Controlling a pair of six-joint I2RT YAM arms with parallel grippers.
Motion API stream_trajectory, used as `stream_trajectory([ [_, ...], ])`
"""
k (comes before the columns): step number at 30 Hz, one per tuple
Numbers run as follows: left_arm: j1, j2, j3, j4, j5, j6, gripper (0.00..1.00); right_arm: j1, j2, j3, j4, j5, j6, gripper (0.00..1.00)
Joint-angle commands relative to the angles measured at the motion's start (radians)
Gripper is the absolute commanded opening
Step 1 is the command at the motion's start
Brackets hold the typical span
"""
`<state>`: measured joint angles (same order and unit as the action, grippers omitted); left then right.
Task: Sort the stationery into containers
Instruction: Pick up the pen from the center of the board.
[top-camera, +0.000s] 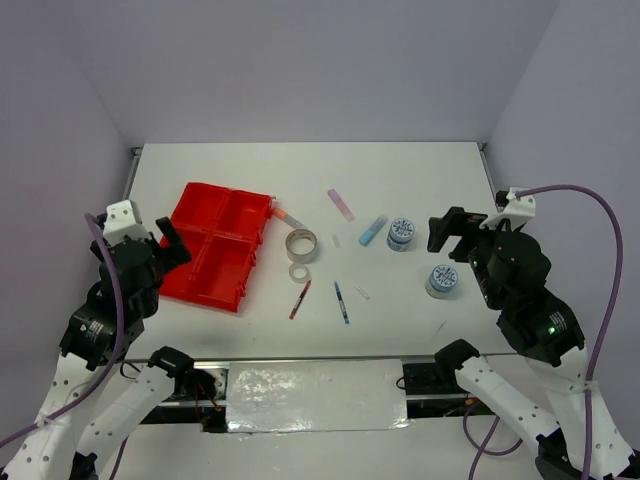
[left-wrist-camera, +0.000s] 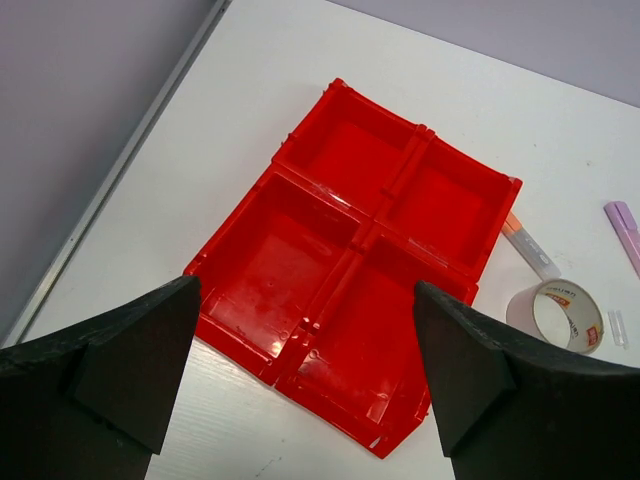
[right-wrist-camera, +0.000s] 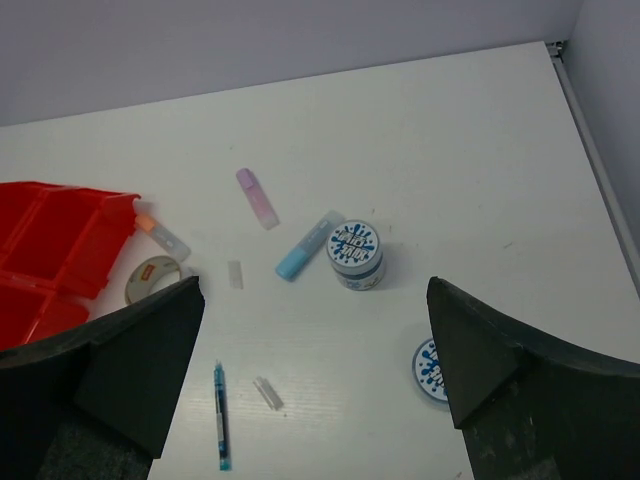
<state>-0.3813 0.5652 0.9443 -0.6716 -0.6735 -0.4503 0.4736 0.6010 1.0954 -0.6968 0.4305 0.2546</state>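
The white table (top-camera: 420, 180) carries the red tray (top-camera: 224, 236) on its left side, and every piece of stationery lies loose on the table to the tray's right, outside it. The left gripper (top-camera: 176, 246) hangs at the tray's left edge, fingers spread wide with nothing between them. Its wrist view shows the four compartments close up. The right gripper (top-camera: 440, 235) is likewise spread and holds nothing, on the right, close to the two lidded jars. The top view shows the near jar (top-camera: 441, 281) whole, while the right wrist view has it half hidden behind a finger. The far jar sits just beside the light-blue stick (top-camera: 373, 231). The large grey ring (top-camera: 301, 244) lies near the tray's right edge, just beside an orange-tipped marker (top-camera: 287, 217). The small grey ring (top-camera: 299, 271) and red pen (top-camera: 300, 299) appear only from above. The blue pen (top-camera: 342, 302) lies nearer, the pink stick (top-camera: 341, 204) farther.
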Motion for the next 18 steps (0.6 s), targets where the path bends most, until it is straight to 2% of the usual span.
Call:
stream_trajectory([
  [1,0.004,0.001,0.011,0.055,0.023,0.010,0.99,0.008,-0.009,0.032,0.005,0.040,0.025,1.00],
  [6,0.005,0.019,0.016,0.058,0.063,0.010,0.99,0.008,-0.004,0.005,0.045,-0.019,0.018,1.00],
  [13,0.007,0.056,0.019,0.128,0.362,-0.094,0.99,0.010,0.232,0.046,-0.013,-0.108,0.052,1.00],
  [16,-0.007,0.149,-0.036,0.246,0.543,-0.152,0.99,0.010,0.339,0.049,-0.014,-0.101,0.070,1.00],
  [18,-0.078,0.268,-0.065,0.308,0.578,-0.192,0.99,0.014,0.378,0.038,0.008,-0.085,0.074,1.00],
])
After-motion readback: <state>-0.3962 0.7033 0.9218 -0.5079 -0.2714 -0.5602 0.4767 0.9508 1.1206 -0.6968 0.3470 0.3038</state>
